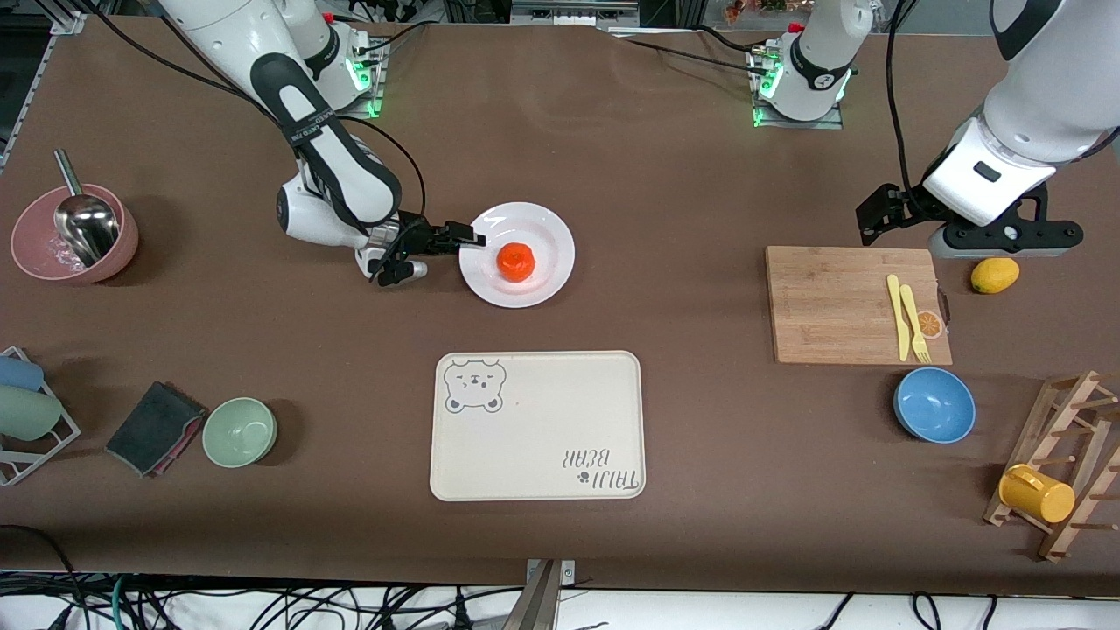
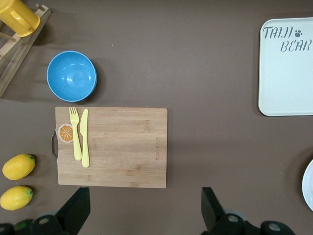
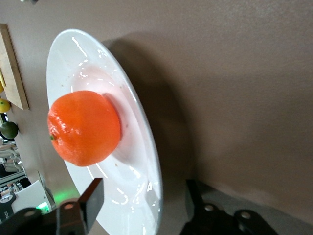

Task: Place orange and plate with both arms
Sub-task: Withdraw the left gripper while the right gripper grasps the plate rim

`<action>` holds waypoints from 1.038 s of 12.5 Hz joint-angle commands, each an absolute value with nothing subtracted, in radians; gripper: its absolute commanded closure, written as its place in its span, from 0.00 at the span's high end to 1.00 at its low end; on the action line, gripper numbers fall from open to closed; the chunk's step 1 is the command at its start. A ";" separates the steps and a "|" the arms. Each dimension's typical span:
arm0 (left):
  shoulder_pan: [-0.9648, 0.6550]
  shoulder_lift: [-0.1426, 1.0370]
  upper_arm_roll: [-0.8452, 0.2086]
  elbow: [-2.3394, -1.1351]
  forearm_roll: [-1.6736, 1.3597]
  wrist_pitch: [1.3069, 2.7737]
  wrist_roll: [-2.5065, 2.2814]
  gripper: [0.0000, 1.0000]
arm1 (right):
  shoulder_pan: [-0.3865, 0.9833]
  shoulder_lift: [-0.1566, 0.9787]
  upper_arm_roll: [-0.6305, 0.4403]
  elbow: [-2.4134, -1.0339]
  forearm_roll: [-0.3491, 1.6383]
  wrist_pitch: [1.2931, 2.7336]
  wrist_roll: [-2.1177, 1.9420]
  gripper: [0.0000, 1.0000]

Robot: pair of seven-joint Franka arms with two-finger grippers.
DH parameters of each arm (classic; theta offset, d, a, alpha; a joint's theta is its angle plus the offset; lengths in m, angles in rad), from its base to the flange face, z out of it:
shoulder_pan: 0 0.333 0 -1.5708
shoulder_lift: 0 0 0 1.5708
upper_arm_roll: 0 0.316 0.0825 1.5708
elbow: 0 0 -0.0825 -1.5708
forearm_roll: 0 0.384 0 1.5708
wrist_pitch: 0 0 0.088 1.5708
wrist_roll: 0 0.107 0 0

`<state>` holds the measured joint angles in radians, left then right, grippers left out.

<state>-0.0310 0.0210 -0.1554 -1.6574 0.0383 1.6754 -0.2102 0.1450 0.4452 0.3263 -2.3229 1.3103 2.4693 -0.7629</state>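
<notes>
The orange (image 1: 515,261) lies in the middle of the white plate (image 1: 542,232), which rests flat on the table, farther from the front camera than the cream tray. My right gripper (image 1: 468,238) is low at the plate's rim on the right arm's side. In the right wrist view its open fingers (image 3: 93,196) straddle the rim of the plate (image 3: 98,63), with the orange (image 3: 84,128) just ahead. My left gripper (image 1: 1004,238) waits open and empty (image 2: 144,210) above the table beside the cutting board's edge.
The bear-printed tray (image 1: 537,426) lies nearer the front camera than the plate. A cutting board (image 1: 853,302) with yellow knife and fork, a lemon (image 1: 995,275), a blue bowl (image 1: 934,404) and a mug rack (image 1: 1063,464) are toward the left arm's end. A pink bowl (image 1: 35,254) and green bowl (image 1: 240,431) are toward the right arm's end.
</notes>
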 commanded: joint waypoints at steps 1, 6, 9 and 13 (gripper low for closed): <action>-0.026 0.006 -0.158 -1.661 0.029 1.663 -0.195 1.00 | 0.138 0.466 0.341 -2.309 1.332 2.491 -0.805 0.54; -0.028 0.006 -0.160 -1.660 0.029 1.646 -0.199 1.00 | 0.138 0.469 0.339 -2.289 1.332 2.488 -0.804 0.22; -0.026 0.006 -0.160 -1.660 0.029 1.644 -0.192 1.00 | 0.133 0.489 0.339 -2.284 1.333 2.488 -0.827 0.15; -0.037 0.006 -0.161 -1.660 0.029 1.640 -0.202 1.00 | 0.130 0.489 0.339 -2.284 1.348 2.482 -0.839 0.00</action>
<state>-0.0318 0.0209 -0.1573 -1.6574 0.0383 1.6524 -0.2102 0.1405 0.4643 0.3268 -2.2946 1.3294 2.4565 -0.8090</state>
